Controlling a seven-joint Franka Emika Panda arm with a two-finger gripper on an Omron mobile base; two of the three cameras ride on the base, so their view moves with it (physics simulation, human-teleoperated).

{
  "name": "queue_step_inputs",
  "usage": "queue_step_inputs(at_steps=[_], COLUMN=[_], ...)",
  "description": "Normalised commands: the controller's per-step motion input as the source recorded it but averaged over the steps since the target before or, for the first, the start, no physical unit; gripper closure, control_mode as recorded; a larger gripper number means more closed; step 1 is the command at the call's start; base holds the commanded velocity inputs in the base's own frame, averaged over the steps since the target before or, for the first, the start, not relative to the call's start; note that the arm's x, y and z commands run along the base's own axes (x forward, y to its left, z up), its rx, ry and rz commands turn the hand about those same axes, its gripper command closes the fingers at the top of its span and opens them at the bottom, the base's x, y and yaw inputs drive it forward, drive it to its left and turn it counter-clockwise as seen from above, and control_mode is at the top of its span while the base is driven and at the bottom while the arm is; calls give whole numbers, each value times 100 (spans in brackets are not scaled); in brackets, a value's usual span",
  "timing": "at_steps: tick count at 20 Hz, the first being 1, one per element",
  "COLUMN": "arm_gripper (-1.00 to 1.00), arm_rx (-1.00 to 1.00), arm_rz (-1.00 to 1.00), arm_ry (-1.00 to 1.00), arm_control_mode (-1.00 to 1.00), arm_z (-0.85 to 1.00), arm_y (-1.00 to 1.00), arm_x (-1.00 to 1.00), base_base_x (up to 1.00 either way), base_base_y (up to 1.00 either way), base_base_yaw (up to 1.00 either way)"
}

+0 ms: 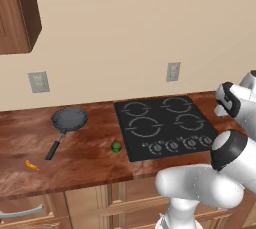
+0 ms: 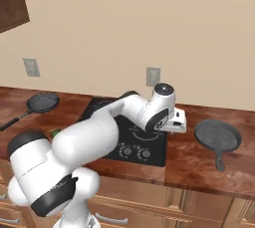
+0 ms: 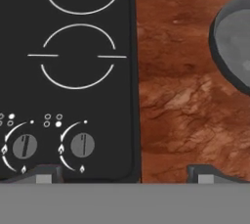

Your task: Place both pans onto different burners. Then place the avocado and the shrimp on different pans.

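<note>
gripper (image 3: 124, 174) jaws wide, empty, over the cooktop's (image 3: 68, 71) right edge. right pan (image 2: 217, 137) sits on the table just beside; go right, grab its handle (image 2: 219, 162) squarely, then lift to a burner (image 3: 78, 56).

Count stands at two round dark grey frying pans, one left (image 1: 70, 118), one right (image 2: 217, 136); four pale ring burners (image 1: 145, 126); one green avocado (image 1: 116, 146); one orange shrimp (image 1: 32, 165); four silver knobs (image 1: 172, 145).
</note>
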Motion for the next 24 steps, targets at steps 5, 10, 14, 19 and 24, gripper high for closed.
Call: queue_step_inputs(at_steps=[5, 10, 14, 19, 24], arm_gripper=[-100, -100, -100, -100, -100], arm_rx=[0, 0, 0, 0, 0], arm_rz=[-1, -1, -1, 0, 0], arm_ry=[0, 0, 0, 0, 0], arm_control_mode=[-100, -100, -100, -100, -100], arm_z=[-2, -3, -8, -8, -5], arm_y=[-32, -36, -38, -37, -37], arm_x=[0, 0, 0, 0, 0], base_base_x=[0, 0, 0, 0, 0], base_base_y=[0, 0, 0, 0, 0], base_base_yaw=[0, 0, 0, 0, 0])
